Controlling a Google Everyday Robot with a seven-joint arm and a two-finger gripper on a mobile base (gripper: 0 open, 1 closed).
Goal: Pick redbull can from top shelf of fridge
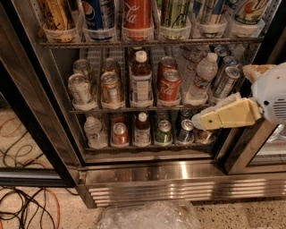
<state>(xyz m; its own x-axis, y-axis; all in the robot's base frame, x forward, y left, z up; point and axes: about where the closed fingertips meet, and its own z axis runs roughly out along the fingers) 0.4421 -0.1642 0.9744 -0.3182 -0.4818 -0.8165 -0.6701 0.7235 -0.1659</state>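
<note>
One slim redbull can (210, 11) stands on the top shelf (152, 43), right of centre, between a green can (175, 13) and a white-and-green can (246, 11). Only its lower body shows, smooth metal in blue and silver panels, seated in a clear plastic cup holder. The shelf is grey wire with a front rail. The fridge (147, 179) has a ribbed, brushed steel base and dark door frames. The gripper (223, 116), cream and wedge-shaped on a rounded white wrist, reaches in from the right before the lower racks, well below the can. It is released, not clenched.
</note>
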